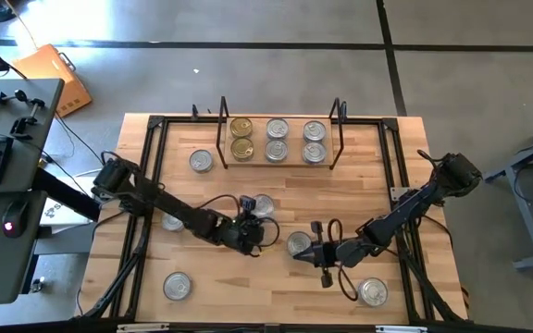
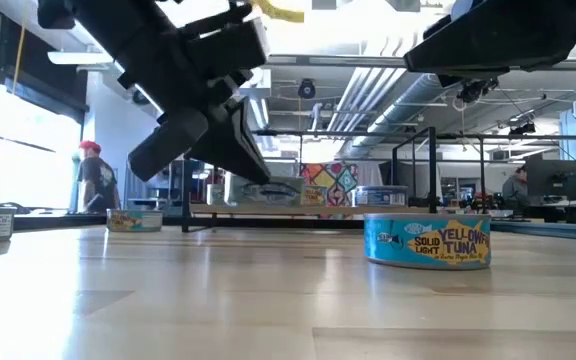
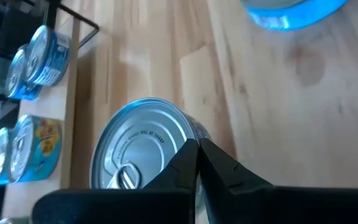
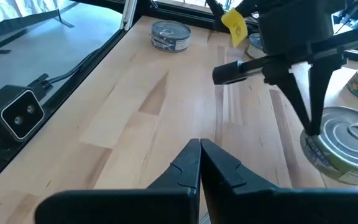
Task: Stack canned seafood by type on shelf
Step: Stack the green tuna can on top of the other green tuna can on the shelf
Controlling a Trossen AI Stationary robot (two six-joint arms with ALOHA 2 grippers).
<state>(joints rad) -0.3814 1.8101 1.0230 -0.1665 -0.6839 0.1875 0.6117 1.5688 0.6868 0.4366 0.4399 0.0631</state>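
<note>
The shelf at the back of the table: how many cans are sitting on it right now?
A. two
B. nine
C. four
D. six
D: the high view shows six cans on the shelf, in three pairs: two gold-lidded cans on the left, two silver-lidded cans in the middle and two silver-lidded cans on the right.

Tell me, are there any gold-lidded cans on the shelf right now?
Yes, the high view shows two gold-lidded cans at the left end of the shelf, beside four silver-lidded ones.
</note>
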